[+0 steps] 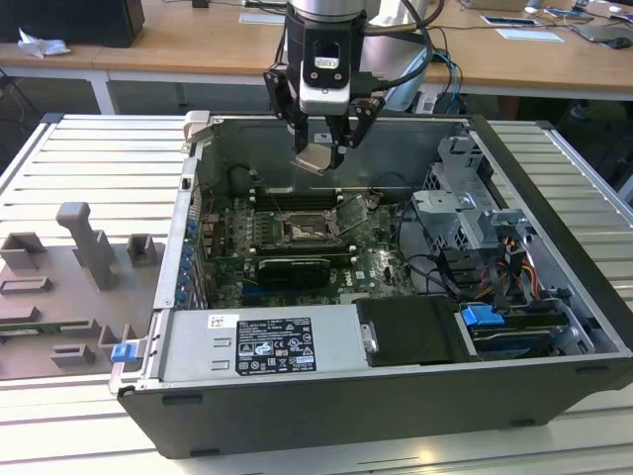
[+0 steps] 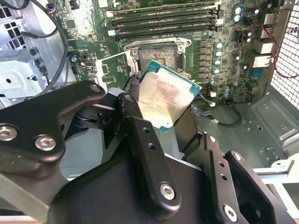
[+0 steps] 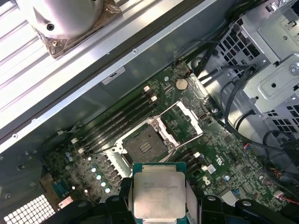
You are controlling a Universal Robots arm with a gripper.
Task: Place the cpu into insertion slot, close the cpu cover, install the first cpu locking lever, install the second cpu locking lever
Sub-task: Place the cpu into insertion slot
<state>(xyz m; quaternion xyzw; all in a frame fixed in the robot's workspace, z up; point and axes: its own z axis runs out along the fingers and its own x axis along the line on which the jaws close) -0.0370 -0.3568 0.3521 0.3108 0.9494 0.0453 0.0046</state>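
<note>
Tool (image 1: 323, 150) clamps cpu (image 3: 159, 196); tilted, above uncovered insertion slot (image 3: 144, 145).

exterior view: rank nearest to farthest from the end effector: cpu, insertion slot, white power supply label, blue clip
1. Pale silver square cpu: held in the end effector.
2. Dark-rimmed square insertion slot: on the green motherboard below.
3. White rectangular label: on the grey power supply, nearer the camera.
4. Small blue plastic clip: far out at the exterior view's left.

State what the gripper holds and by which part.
The gripper holds the cpu, pinched by two opposite edges, clear of the insertion slot.
</note>
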